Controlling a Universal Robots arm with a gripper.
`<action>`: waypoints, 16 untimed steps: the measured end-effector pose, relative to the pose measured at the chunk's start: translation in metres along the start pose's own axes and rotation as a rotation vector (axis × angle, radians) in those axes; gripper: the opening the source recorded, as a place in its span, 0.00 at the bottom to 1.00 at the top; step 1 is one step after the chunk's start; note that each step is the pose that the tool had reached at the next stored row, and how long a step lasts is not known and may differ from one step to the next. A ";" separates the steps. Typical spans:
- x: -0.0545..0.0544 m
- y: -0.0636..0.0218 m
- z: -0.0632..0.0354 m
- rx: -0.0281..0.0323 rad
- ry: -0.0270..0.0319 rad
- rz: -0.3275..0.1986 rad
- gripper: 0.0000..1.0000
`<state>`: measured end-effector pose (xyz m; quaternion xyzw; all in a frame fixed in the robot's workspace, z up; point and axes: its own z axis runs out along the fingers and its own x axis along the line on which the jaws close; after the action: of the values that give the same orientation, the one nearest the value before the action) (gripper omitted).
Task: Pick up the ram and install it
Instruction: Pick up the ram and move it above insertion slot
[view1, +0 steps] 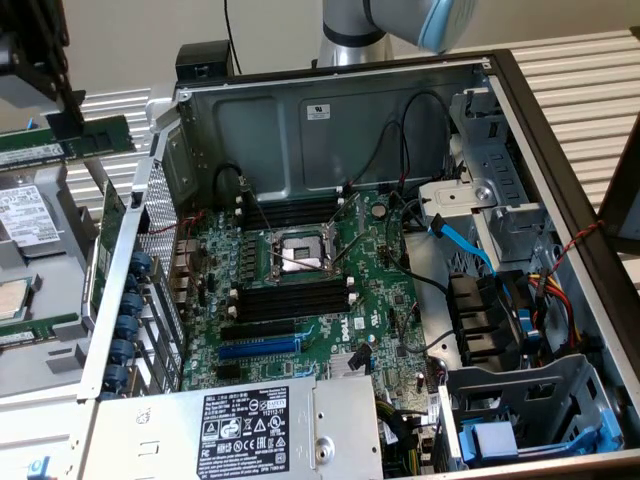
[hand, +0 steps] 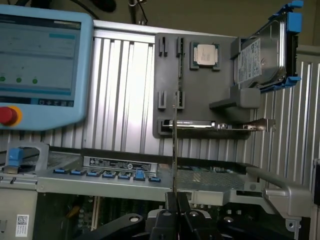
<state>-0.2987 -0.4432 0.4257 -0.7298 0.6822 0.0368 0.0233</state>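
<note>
**Ram clamped edge-on in the gripper**

In the wrist view the gripper has its fingers closed on the ram, a thin stick standing upright and seen edge-on. Beyond it lies the open computer case, then a grey parts holder with a processor (square, metallic) and a hard drive.
</note>
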 end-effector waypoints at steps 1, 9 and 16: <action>0.000 -0.0044 -0.0001 -0.0003 -0.0001 0.000 0.12; 0.003 -0.0409 -0.0009 -0.0023 -0.0001 -0.001 0.12; 0.005 -0.0727 -0.0016 -0.0056 0.0001 -0.001 0.12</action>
<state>-0.2258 -0.4432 0.4257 -0.7301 0.6819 0.0387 0.0212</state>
